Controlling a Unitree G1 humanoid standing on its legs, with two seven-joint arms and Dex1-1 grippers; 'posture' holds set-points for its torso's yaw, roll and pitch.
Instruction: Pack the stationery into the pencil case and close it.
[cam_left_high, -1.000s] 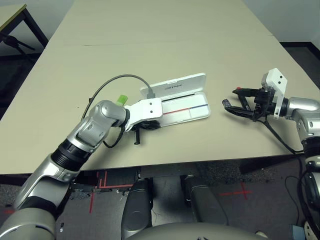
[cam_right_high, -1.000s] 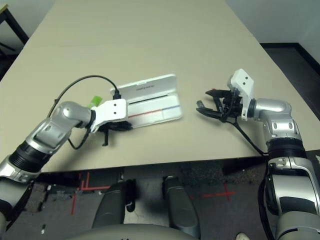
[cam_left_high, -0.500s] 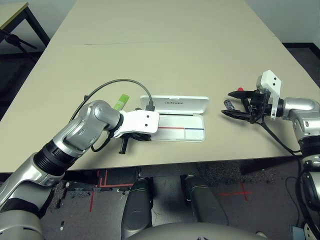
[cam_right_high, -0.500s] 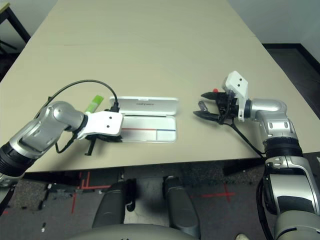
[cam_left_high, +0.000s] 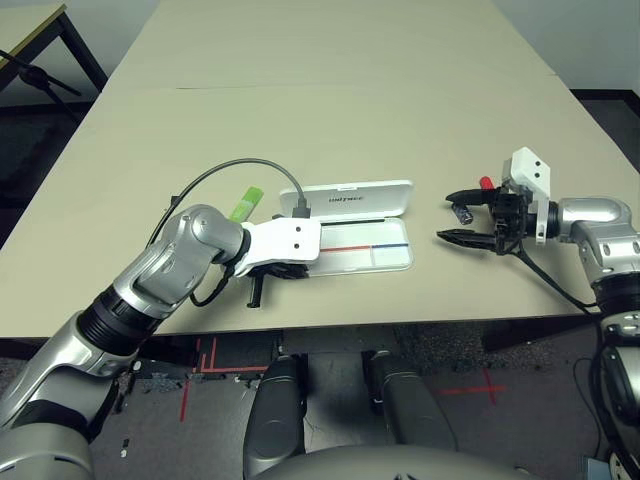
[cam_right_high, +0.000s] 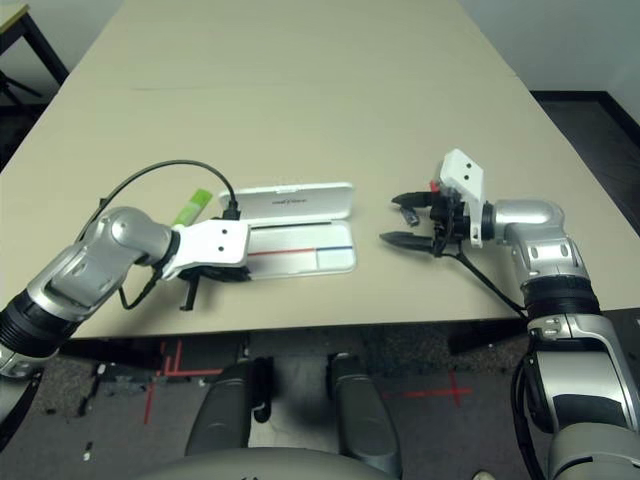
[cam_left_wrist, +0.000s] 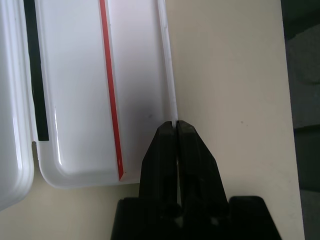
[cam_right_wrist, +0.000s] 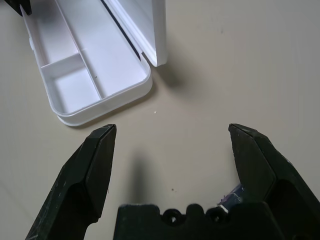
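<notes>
While right claw (cam_right_wrist: 172, 125) gapes wide, left claw (cam_left_wrist: 177, 122) shut, pinching pencil case (cam_left_wrist: 169, 75)

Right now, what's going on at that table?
The robot's left gripper is shut on the near side wall of the open pencil case, which is empty. Its right gripper is open, holding nothing, beside the small dark stubby piece. That, the red marker and the green bar are unpacked.

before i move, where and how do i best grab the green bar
Probably by the far half of the green bar, coming from above with the left tool opened across its long sides. It lies flat, long and narrow, slanting on the table, and its near end sits close by the left arm.
</notes>
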